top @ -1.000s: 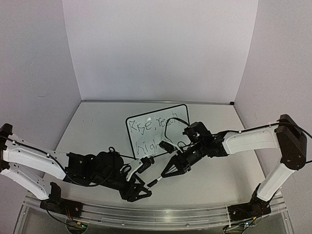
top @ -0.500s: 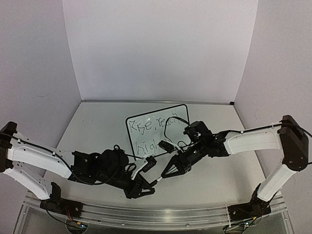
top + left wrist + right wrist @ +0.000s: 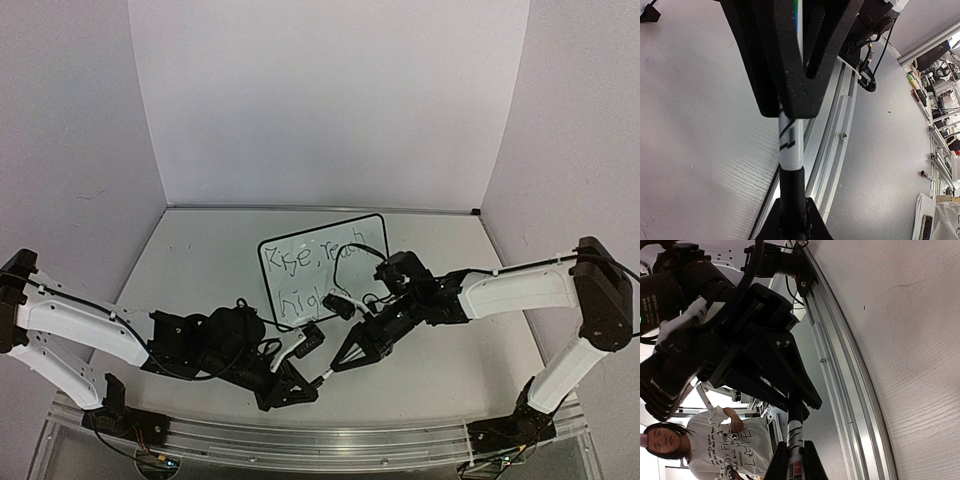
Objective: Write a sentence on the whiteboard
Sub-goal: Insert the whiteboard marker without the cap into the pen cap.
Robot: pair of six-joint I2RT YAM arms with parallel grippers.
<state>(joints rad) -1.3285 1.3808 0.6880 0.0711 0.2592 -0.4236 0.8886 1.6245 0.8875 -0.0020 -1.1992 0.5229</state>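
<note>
Slim white marker pinched end to end, low centre.
Clamped by left claw and right claw, both closed tight. Mid-frame, flat on pale desk: small black-framed whiteboard with dark handwritten sentence; likely light, stiff, smudgeable, best taken by frame.

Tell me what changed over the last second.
The left gripper moved in toward the right gripper, and its jaws went from open to closed on the marker. The right gripper kept its hold on the marker's other end and barely shifted. The whiteboard and the sentence on it are as they were.
</note>
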